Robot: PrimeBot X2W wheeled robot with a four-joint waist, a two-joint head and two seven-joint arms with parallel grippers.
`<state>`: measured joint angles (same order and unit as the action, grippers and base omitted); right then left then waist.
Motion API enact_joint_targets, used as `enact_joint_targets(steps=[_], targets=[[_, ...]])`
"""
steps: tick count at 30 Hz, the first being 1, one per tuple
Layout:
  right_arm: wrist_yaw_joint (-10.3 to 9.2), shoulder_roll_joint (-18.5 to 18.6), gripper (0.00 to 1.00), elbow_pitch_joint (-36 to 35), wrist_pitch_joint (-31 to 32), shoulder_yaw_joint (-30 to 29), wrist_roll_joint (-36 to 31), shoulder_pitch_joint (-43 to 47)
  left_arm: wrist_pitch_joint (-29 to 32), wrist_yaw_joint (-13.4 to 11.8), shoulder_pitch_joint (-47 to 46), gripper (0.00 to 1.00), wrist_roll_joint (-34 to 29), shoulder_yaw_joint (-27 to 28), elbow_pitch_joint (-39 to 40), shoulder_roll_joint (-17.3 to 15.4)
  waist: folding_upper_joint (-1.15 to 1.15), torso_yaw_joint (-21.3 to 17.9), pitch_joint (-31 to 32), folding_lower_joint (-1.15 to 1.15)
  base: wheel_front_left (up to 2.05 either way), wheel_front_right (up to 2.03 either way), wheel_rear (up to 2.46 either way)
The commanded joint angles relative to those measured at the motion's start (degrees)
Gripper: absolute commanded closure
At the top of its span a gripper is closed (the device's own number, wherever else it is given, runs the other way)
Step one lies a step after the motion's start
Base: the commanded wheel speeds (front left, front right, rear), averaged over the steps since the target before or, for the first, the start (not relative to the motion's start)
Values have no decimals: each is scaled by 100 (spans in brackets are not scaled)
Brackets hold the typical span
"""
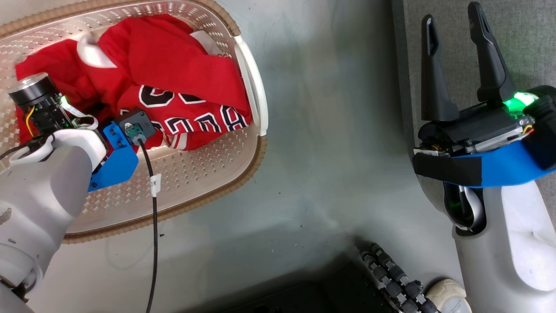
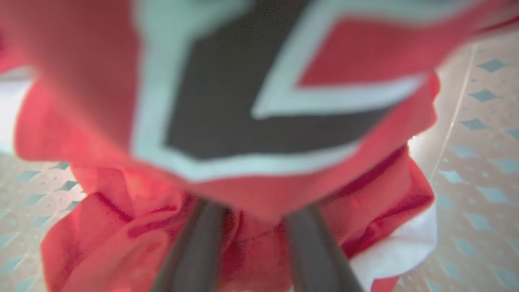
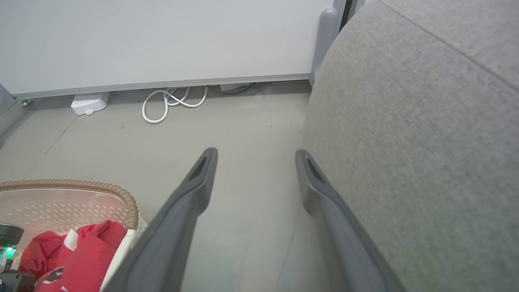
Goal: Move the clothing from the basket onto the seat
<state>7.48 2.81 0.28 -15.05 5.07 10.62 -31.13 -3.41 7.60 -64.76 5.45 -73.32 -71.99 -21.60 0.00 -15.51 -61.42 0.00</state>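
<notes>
Left wrist view looks straight into the clothing (image 2: 101, 251), blurred by closeness. A black-and-white block of lettering on the jersey (image 2: 243, 101) hangs over the left gripper (image 2: 255, 207). Its two dark fingers run up into crumpled red cloth with a fold between them and their tips buried, so I cannot tell whether they pinch the fabric or merely stand around it. In the head view both garments lie heaped inside the basket (image 1: 243, 182), the plain red garment (image 1: 165, 56) draped partly over the jersey, and none of it is on the seat (image 1: 534, 43) (which lies well off to the right, across bare floor (image 1: 330, 130)). The right gripper (image 1: 451, 15) hangs at the seat's edge with its fingers spread wide and nothing between them. The cloth looks light, thin and limp, probably a slick sports knit. It will likely sag and trail, and may drag the second piece along where the two overlap. A deep bite on a bunched fold near the middle of one garment should hold better than a single-layer hem, which could slide out. A lift high enough to clear the rim would keep dangling ends from catching.
</notes>
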Motion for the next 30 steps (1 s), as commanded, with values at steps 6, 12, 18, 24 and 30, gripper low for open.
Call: enact_joint_targets(steps=[6, 12, 18, 24, 30], targets=[[3, 14, 0, 16, -20, -32, -46, -83, 110, -23, 59, 100, 92, -19, -50, 48, 0, 71, 128, 0, 0, 0, 0], [3, 15, 0, 79, -20, -92, -107, -42, 47, -22, 143, 100, 283, -19, 30, 206, 0, 176, 356, 0, 0, 0, 0], [3, 15, 0, 143, -20, -138, -199, -25, -132, -23, 296, 100, 604, -18, 109, 402, 0, 336, 725, 0, 0, 0, 0], [3, 16, 0, 227, -20, -203, -349, 31, -438, -22, 433, 100, 920, -18, 169, 626, 0, 589, 1159, 0, 0, 0, 0], [3, 17, 0, 353, -20, -275, -507, 172, -761, -22, 591, 100, 1230, -9, 140, 853, 0, 875, 1668, 0, 0, 0, 0]])
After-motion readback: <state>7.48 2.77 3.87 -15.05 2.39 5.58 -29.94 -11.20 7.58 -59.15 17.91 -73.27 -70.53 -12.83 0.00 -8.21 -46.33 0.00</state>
